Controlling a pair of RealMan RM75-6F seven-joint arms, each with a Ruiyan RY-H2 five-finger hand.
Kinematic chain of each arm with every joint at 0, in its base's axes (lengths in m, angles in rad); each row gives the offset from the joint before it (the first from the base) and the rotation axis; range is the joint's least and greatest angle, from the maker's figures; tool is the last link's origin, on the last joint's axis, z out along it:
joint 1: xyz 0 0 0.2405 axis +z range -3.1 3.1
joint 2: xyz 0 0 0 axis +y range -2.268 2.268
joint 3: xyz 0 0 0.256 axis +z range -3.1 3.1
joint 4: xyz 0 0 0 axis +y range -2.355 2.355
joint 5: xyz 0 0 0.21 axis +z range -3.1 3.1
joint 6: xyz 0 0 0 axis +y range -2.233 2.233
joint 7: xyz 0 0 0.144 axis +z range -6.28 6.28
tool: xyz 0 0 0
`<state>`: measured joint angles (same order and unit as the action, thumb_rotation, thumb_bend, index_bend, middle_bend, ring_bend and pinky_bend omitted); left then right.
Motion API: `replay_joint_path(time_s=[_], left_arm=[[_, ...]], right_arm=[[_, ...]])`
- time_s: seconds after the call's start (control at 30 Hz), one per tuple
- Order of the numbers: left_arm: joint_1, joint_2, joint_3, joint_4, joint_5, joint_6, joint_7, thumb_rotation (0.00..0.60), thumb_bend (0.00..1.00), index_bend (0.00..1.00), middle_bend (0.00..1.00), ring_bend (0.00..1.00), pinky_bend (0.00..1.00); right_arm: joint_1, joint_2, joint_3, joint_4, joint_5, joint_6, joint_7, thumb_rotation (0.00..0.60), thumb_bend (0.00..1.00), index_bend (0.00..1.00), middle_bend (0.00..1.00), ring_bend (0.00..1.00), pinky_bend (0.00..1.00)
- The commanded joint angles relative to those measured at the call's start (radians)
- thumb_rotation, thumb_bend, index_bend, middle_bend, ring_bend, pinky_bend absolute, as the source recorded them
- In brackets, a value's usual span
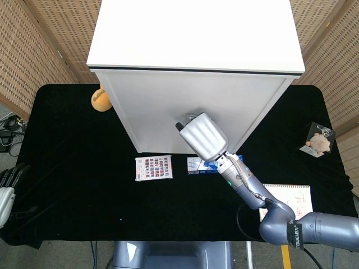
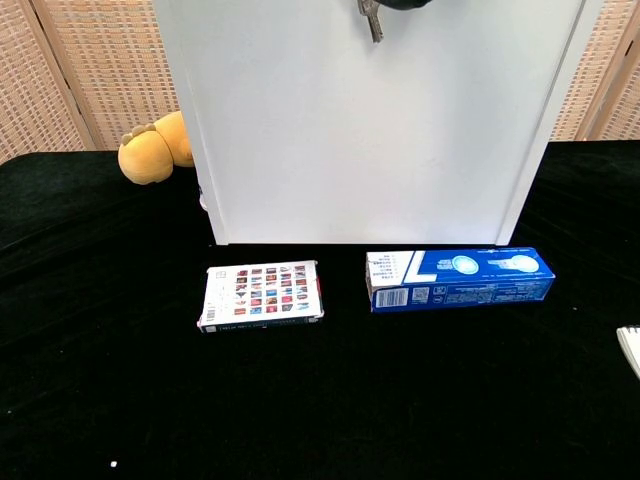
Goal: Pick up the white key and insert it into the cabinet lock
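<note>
A tall white cabinet (image 1: 168,106) stands at the back middle of the black table. My right hand (image 1: 203,136) is raised against the cabinet's front face, its silver back toward the head camera. In the chest view only a dark edge of that hand (image 2: 397,3) shows at the top. A small pale grey key (image 2: 372,22) pokes down from it against the cabinet front (image 2: 380,130), pinched in the fingers. The lock itself is partly hidden behind the hand. My left hand (image 1: 8,188) hovers at the table's far left edge, holding nothing, its fingers apart.
A patterned card box (image 2: 262,296) and a blue toothpaste box (image 2: 458,279) lie in front of the cabinet. A yellow plush toy (image 2: 152,152) sits at its left side. A spiral notebook (image 1: 291,202) and a bagged plush charm (image 1: 318,140) lie to the right.
</note>
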<state>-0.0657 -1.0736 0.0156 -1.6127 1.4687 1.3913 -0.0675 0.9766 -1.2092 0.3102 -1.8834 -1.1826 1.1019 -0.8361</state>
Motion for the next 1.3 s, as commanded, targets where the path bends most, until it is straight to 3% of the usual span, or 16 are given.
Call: replay_joint_path(time_s=[0.03,0.57,0.93,1.3], left_arm=[[0.0,0.0,0.0,0.001,0.0,0.0,0.0,0.6,0.0,0.0,0.0,0.0,0.0],[0.001,0.001,0.001,0.0,0.003,0.003,-0.001,0.6,0.0,0.0,0.0,0.0,0.0],[0.002,-0.001,0.003,-0.002,0.01,0.008,0.005,0.6,0.0,0.0,0.0,0.0,0.0],[0.004,-0.002,0.007,-0.003,0.019,0.014,0.007,0.6,0.0,0.0,0.0,0.0,0.0]], right_arm=[[0.0,0.0,-0.001,-0.001,-0.002,0.006,0.0,0.6,0.6,0.69,0.9,0.88,1.0],[-0.006,0.01,-0.007,0.0,0.038,0.02,0.004,0.6,0.58,0.66,0.9,0.88,1.0],[-0.03,0.052,-0.012,-0.016,0.005,0.04,0.045,0.6,0.53,0.54,0.89,0.88,1.0],[-0.063,0.095,-0.025,-0.039,-0.064,0.067,0.082,0.6,0.53,0.53,0.89,0.88,1.0]])
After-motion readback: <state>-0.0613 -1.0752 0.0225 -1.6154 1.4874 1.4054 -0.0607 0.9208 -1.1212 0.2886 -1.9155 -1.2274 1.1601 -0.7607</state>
